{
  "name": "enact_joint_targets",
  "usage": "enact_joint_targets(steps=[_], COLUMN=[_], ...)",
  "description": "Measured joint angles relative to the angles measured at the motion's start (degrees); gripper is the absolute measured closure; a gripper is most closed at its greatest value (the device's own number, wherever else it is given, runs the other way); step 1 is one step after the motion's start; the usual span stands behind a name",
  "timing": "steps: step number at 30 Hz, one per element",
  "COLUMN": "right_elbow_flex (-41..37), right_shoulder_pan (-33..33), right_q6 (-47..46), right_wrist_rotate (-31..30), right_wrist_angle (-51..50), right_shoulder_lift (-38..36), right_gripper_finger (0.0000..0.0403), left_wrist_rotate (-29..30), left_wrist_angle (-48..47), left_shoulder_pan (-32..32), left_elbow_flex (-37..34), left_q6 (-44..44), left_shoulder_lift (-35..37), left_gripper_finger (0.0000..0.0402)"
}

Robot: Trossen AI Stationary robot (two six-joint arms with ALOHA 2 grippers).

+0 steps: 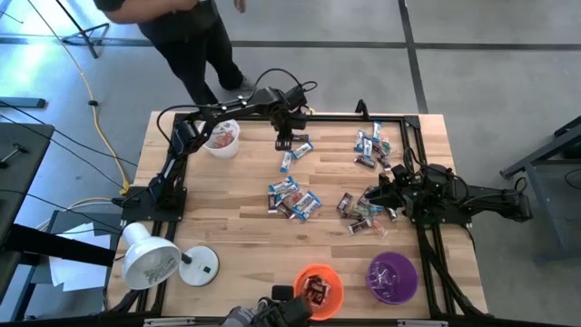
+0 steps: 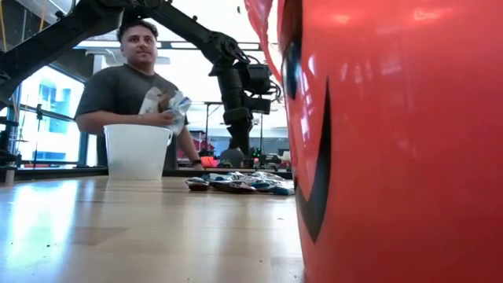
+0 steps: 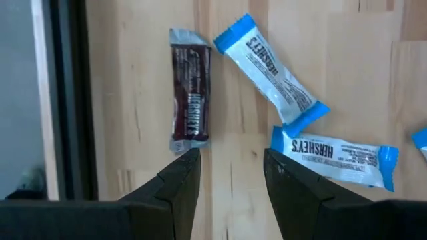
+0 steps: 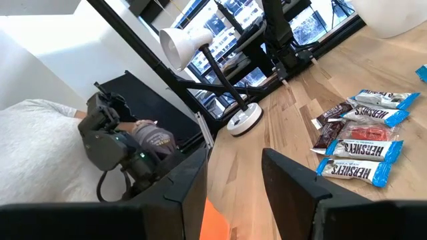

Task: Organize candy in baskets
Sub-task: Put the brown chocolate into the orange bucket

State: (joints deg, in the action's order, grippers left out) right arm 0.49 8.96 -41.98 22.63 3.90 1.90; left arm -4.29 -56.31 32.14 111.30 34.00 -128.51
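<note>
My left gripper [image 3: 230, 167] hangs open above the table near its far edge [image 1: 284, 141], fingers pointing down over bare wood. Just beyond its fingertips lie a dark brown candy bar [image 3: 190, 93] and two blue-and-white bars [image 3: 270, 67] [image 3: 333, 153], flat on the wood. More candy [image 1: 295, 200] is scattered across the table. The white basket [image 1: 222, 136] stands at the far left and holds candy. The orange basket [image 1: 318, 286] and the purple basket [image 1: 392, 275] stand at the near edge. My right gripper [image 4: 233, 180] waits open at the table's right side [image 1: 390, 195].
A white dome lamp [image 1: 150, 259] with a round base [image 1: 200, 266] stands at the near left corner. A person [image 1: 182, 36] stands behind the far edge, holding a crumpled bag near the body. The orange basket [image 2: 393, 134] fills the low view's right.
</note>
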Motion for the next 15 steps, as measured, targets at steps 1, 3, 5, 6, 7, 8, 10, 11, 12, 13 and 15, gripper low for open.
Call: enact_joint_targets(steps=[1,3,5,6,7,8,10,11,12,13,15], right_elbow_flex=[-0.01,0.00,0.00,-0.02,0.00,-0.01,0.00,0.00,0.00,-0.01,0.00], right_shoulder_pan=[0.00,-0.01,0.01,-0.01,0.01,-0.01,0.01,0.01,0.00,0.00,-0.01], right_q6=[0.00,0.00,0.00,0.00,-0.01,0.00,-0.02,0.00,-0.01,0.00,-0.02], right_wrist_rotate=[0.00,0.00,0.00,0.00,0.00,0.00,0.00,0.00,0.00,0.00,0.00], right_wrist_angle=[0.00,0.02,0.00,0.02,0.00,0.02,0.00,0.02,0.01,0.01,0.00], right_shoulder_lift=[-0.01,-0.01,-0.01,-0.01,-0.01,-0.01,-0.01,-0.01,-0.01,-0.01,-0.01], right_gripper_finger=[0.0265,0.0265,0.0265,0.0265,0.0265,0.0265,0.0265,0.0265,0.0265,0.0265,0.0265], left_wrist_rotate=[0.02,0.04,0.04,0.04,0.04,0.04,0.03,0.04,0.04,0.04,0.04], left_wrist_angle=[-0.25,-0.85,-1.58,-1.95,-2.13,-2.19,-2.46,-2.47,-2.48,-2.49,-2.76], left_shoulder_pan=[0.00,0.00,-0.02,-0.02,-0.02,-0.02,-0.07,-0.11,-0.16,-0.19,-0.29], left_elbow_flex=[0.31,0.73,0.73,0.73,0.73,0.73,0.73,0.73,0.73,0.73,0.73], left_q6=[-0.02,-0.25,-0.73,-0.90,-1.10,-1.42,-2.14,-2.30,-2.32,-2.34,-3.01], left_shoulder_lift=[0.00,0.00,0.00,0.00,0.00,0.00,0.00,0.00,0.00,0.00,0.00], left_gripper_finger=[0.0249,0.0249,0.0249,0.0249,0.0249,0.0249,0.0249,0.0249,0.0249,0.0249,0.0249])
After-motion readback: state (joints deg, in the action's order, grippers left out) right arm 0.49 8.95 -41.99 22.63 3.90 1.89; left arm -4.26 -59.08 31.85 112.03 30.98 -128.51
